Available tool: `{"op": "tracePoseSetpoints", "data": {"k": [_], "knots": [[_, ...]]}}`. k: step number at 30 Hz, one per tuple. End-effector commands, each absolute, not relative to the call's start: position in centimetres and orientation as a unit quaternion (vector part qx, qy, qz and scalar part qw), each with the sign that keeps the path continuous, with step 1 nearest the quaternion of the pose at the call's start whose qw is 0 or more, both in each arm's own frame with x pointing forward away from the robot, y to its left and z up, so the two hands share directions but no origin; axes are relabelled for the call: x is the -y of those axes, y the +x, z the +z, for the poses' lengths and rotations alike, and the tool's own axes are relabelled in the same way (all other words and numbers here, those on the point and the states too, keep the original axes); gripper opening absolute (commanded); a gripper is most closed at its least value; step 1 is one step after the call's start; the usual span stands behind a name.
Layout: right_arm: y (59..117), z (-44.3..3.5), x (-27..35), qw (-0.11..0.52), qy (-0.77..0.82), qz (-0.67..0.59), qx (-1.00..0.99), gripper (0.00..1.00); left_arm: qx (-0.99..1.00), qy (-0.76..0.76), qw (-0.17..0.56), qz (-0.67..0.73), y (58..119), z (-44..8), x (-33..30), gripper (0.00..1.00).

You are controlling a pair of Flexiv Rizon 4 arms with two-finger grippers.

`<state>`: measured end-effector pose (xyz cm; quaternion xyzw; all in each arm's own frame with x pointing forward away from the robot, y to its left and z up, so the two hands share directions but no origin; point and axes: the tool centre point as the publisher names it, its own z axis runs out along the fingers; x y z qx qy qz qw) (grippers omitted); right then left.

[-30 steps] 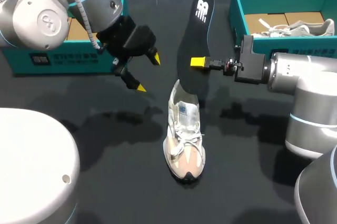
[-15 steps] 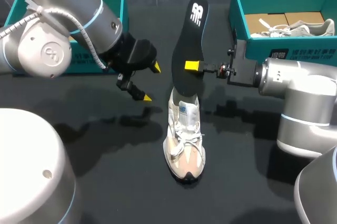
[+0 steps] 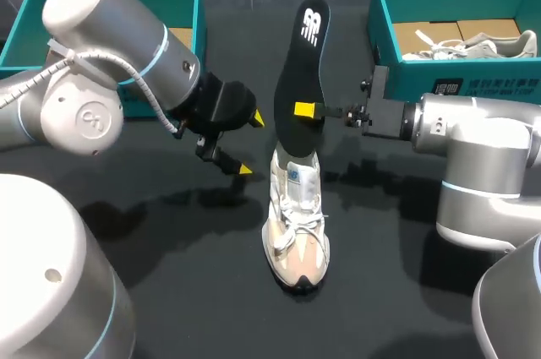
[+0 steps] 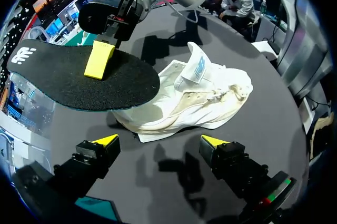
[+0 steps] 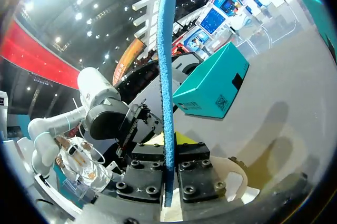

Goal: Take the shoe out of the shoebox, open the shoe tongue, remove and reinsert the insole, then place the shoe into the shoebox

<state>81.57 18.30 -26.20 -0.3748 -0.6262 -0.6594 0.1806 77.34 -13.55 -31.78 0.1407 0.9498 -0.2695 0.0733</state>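
A white and beige shoe (image 3: 295, 222) stands on the dark table, toe toward the near edge, tongue raised. Above its heel a black insole (image 3: 299, 80) is held upright, its lower end at the shoe's opening. My right gripper (image 3: 306, 111) is shut on the insole; in the right wrist view the insole's blue edge (image 5: 167, 92) runs up between its fingers (image 5: 167, 177). My left gripper (image 3: 250, 143) is open, just left of the shoe's heel. In the left wrist view the shoe (image 4: 189, 103) and insole (image 4: 79, 74) lie ahead of its spread fingers (image 4: 160, 140).
A teal shoebox (image 3: 389, 46) at the back right holds a second white shoe (image 3: 473, 45). Another teal box (image 3: 188, 4) stands at the back left, partly hidden by my left arm.
My left gripper has moved down and right, closer to the shoe's heel. My right gripper has shifted the insole slightly left and down, still gripping it.
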Motion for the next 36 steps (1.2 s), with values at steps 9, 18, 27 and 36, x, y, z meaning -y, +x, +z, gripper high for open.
{"op": "tracePoseSetpoints", "data": {"k": [9,18,27,36], "knots": [[81.3,-26.1,-18.8,0.176,-0.375,-0.660,0.627,0.00,-0.950,0.137,0.074,-0.271,77.7,-33.0,13.7,1.00],[81.9,-27.5,-19.3,0.167,-0.367,-0.662,0.631,0.00,-0.957,0.082,0.061,-0.271,78.4,-34.4,14.4,1.00],[82.1,-28.1,-19.2,0.170,-0.369,-0.665,0.627,0.00,-0.960,0.070,0.066,-0.264,78.7,-35.2,15.4,1.00],[82.2,-28.5,-19.0,0.166,-0.366,-0.670,0.624,0.00,-0.963,0.062,0.063,-0.256,79.3,-36.3,15.7,1.00]]}}
